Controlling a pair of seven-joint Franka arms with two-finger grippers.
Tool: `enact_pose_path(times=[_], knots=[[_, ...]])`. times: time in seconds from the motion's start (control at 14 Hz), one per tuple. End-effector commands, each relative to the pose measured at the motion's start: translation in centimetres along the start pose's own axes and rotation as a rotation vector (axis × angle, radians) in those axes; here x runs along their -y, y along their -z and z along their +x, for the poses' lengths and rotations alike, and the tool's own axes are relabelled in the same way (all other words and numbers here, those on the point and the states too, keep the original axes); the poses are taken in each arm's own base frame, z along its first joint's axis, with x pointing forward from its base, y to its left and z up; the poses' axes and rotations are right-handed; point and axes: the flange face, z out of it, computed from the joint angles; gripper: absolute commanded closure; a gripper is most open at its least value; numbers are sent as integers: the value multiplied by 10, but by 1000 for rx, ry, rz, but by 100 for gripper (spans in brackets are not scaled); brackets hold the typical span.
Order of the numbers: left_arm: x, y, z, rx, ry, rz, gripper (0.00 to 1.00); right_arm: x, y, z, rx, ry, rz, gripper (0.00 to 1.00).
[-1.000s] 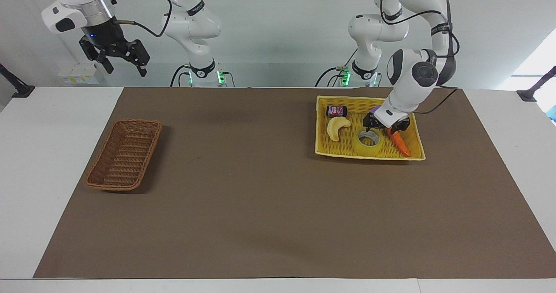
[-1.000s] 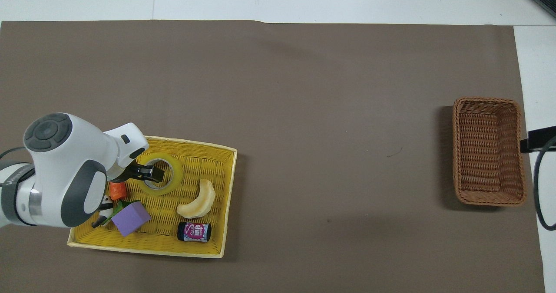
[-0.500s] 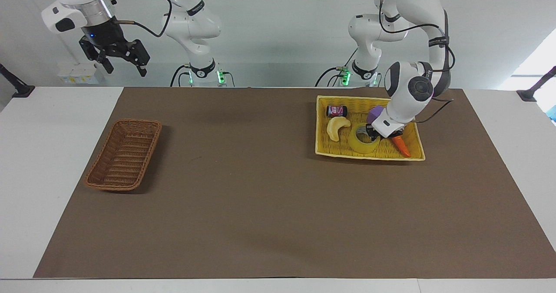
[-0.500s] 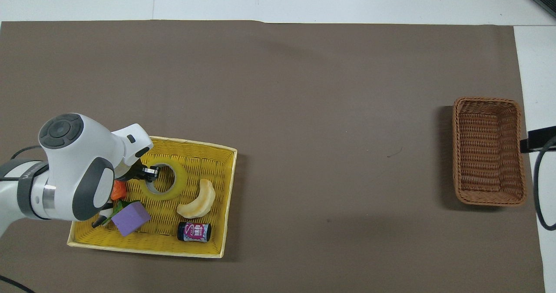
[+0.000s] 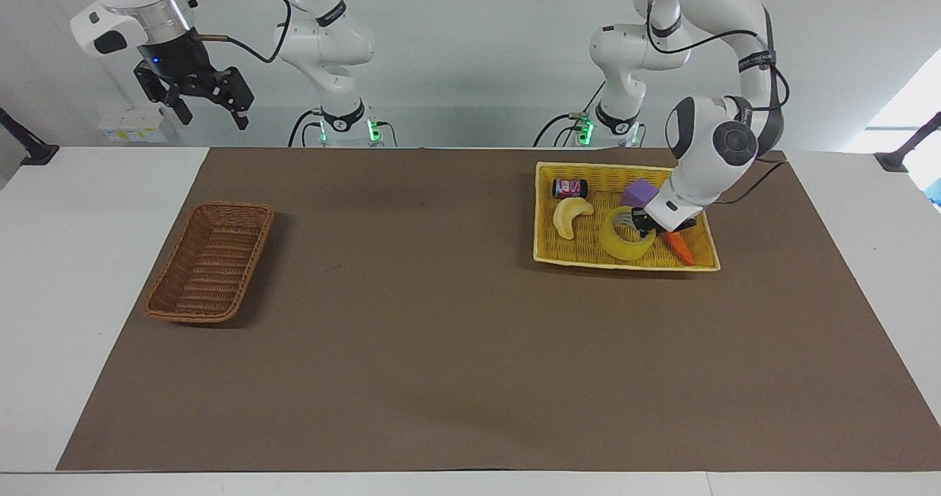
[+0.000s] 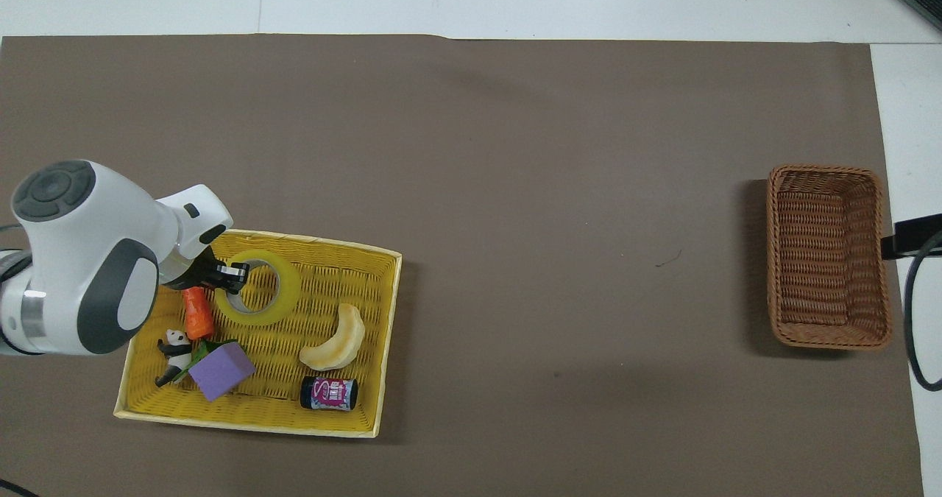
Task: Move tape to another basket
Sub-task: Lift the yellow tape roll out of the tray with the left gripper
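The tape (image 5: 626, 244) (image 6: 285, 291), a yellow roll, hangs tilted just above the floor of the yellow tray (image 5: 581, 252) (image 6: 360, 276). My left gripper (image 5: 642, 223) (image 6: 235, 274) is shut on the roll's rim, one finger inside the core. The dark brown wicker basket (image 5: 176, 290) (image 6: 824, 171) stands at the right arm's end of the table with nothing in it. My right gripper (image 5: 209, 109) waits high over that end of the table, open with nothing in it.
In the yellow tray lie a pale banana toy (image 5: 570, 217) (image 6: 335, 339), a small can (image 5: 570, 187) (image 6: 329, 393), a purple block (image 5: 639, 192) (image 6: 223, 370), an orange carrot (image 5: 678, 248) (image 6: 196, 319) and a panda figure (image 6: 173, 346). A brown mat covers the table.
The left gripper shut on the tape's rim and has raised it, tilting the roll and drawing it toward the tray's corner. The right arm has not moved.
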Motion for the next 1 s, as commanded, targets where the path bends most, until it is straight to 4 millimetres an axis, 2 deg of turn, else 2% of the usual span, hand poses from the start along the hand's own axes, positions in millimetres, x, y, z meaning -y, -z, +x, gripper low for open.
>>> enact_pose_path(times=[0.0,0.29,0.5,0.64,0.71,0.93], knots=[[4,50,3,-4,25,-74,100,-1,2,-1,4,13,16,0],[0,108,1,12,42,-182,100,-1,2,-1,4,13,16,0],[-16,125,-4,20,78,-295,100,-1,2,-1,4,13,16,0],[-40,134,-5,16,143,-381,100,-1,2,-1,4,13,16,0],[-62,134,-5,21,143,-405,100,-1,2,-1,4,12,16,0],[-103,146,-13,45,190,-524,100,-1,2,-1,4,12,16,0]])
